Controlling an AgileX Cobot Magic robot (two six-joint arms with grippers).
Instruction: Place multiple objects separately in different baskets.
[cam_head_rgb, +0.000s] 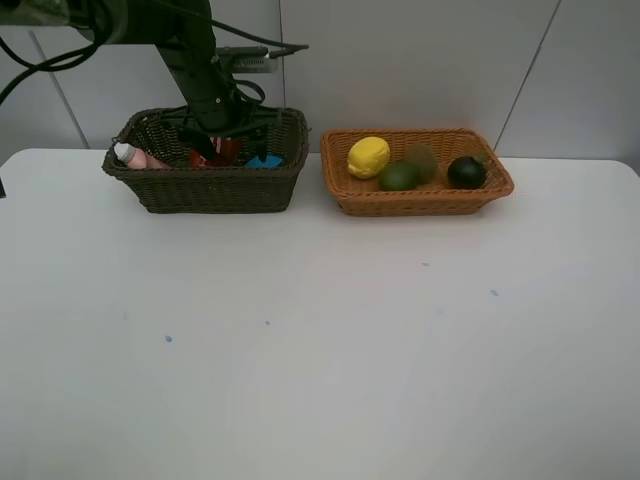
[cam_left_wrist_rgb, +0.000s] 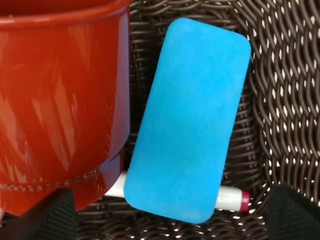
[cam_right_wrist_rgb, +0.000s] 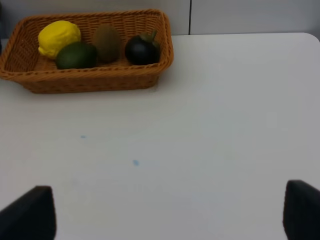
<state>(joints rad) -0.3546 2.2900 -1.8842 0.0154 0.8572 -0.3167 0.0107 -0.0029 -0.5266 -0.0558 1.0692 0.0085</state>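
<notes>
Left gripper (cam_left_wrist_rgb: 170, 212) released above the dark basket (cam_head_rgb: 215, 190)

Jaws spread; blue eraser (cam_left_wrist_rgb: 187, 117) lies directly below on the marker (cam_left_wrist_rgb: 231, 197), red cup (cam_left_wrist_rgb: 60, 100) beside. Best to lift straight up, clear of the cup.

The dark olive-brown wicker basket (cam_head_rgb: 210, 190) holds a pink bottle with white cap (cam_head_rgb: 135, 156) lying on its side at one end, a glossy red cup (cam_left_wrist_rgb: 60, 100), and a blue eraser (cam_left_wrist_rgb: 189, 117) lying flat across a white pink-tipped marker (cam_left_wrist_rgb: 235, 199), beside the cup. Just beside it, the shallower orange-tan wicker basket (cam_head_rgb: 420, 203) holds a yellow lemon (cam_head_rgb: 369, 157), green lime (cam_head_rgb: 398, 177), brown kiwi (cam_head_rgb: 421, 161) and dark green mangosteen (cam_head_rgb: 466, 172) close together.
</notes>
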